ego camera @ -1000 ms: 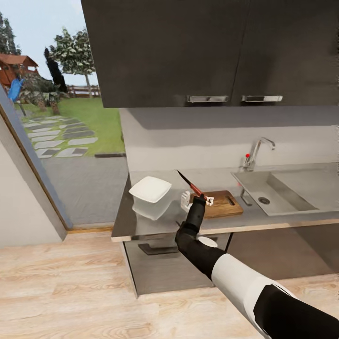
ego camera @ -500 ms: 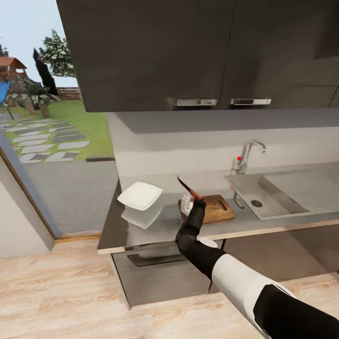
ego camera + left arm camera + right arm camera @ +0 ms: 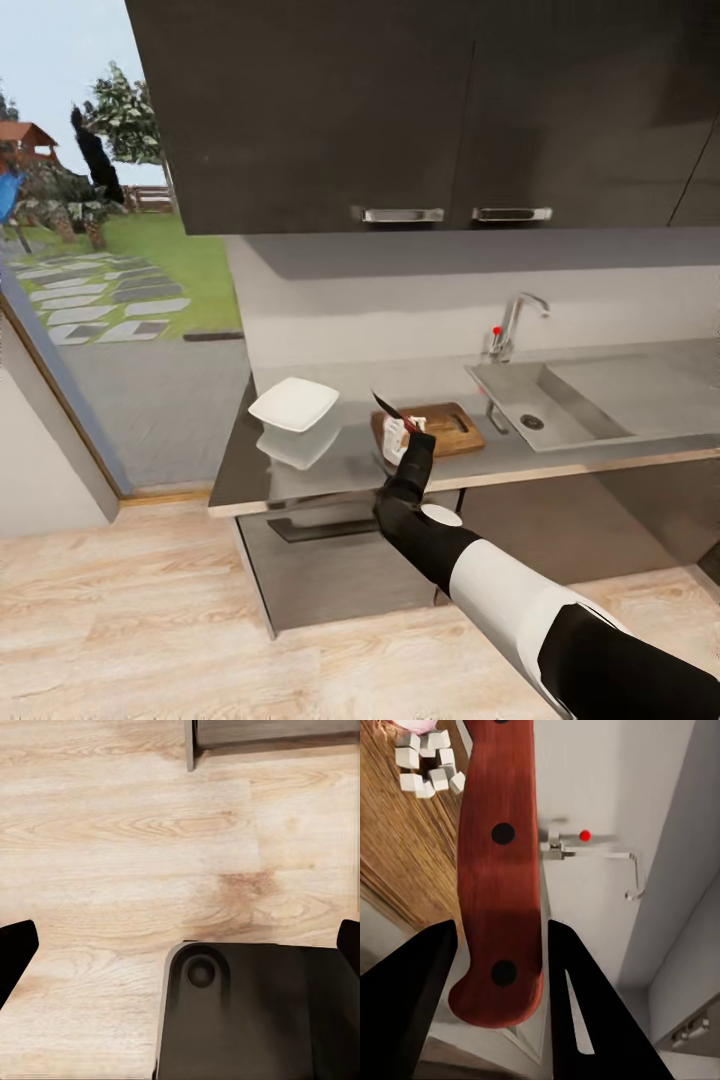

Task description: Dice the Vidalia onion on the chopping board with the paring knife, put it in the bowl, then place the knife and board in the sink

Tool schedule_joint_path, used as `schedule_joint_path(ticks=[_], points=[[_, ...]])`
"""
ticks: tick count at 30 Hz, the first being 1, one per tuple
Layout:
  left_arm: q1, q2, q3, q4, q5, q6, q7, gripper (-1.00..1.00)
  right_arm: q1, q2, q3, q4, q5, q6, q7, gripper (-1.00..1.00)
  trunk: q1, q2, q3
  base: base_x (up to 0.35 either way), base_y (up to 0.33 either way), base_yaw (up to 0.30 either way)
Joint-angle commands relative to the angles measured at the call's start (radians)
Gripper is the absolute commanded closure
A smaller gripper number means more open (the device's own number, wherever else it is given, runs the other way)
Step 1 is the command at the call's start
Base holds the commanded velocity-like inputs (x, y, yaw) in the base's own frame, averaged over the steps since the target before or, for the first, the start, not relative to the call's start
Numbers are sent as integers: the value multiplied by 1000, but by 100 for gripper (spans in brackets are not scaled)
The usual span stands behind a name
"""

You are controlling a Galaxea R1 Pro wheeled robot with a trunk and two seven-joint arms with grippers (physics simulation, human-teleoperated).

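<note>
Red-orange handle with three dark rivets sits between the fingers of my right gripper (image 3: 495,967), which is closed on the paring knife (image 3: 501,862); in the head view that gripper (image 3: 402,432) is over the near end of the chopping board (image 3: 440,428), with the dark blade (image 3: 386,404) angled up and away toward the back wall. Small pale diced cubes (image 3: 429,765) lie on the wooden board, seen past the handle in the right wrist view. The board rests on the grey surface (image 3: 330,465) near its front edge, its slot handle toward the sink (image 3: 535,415), which is just beside it. A tap with a red dot (image 3: 508,325) stands at the sink's back edge. The white bowl (image 3: 293,404) is near the surface's left end, apart from the board, and I cannot tell whether it touches the surface. Dark upper cabinets (image 3: 420,110) hang above. My left gripper (image 3: 180,945) shows two dark fingertips set wide apart, holding nothing, over the light wood floor (image 3: 127,840), with a dark part of the robot (image 3: 255,1012) below it.
</note>
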Motion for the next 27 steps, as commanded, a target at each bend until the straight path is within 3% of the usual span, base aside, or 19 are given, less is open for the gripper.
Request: schedule_joint_path(ticks=[1,14,21,27], points=[[1,1,-9,-2,10,-1,4,-100,-2,0,6,1,-5,5,-4,100,0,-2,-2,-155,-104,0],[1,0,-9,-2,10,-1,4,-100,-2,0,5,6,-5,5,2,100,0,-2,-2,31,-62,0],[1,0,-9,-3,10,-1,4,-100,-2,0,7,6,-1,5,82,100,0,-2,-2,10,-21,0],[1,-1,-9,-2,10,-1,4,-100,-2,0,7,7,0,5,97,100,0,-2,-2,1,-133,0]])
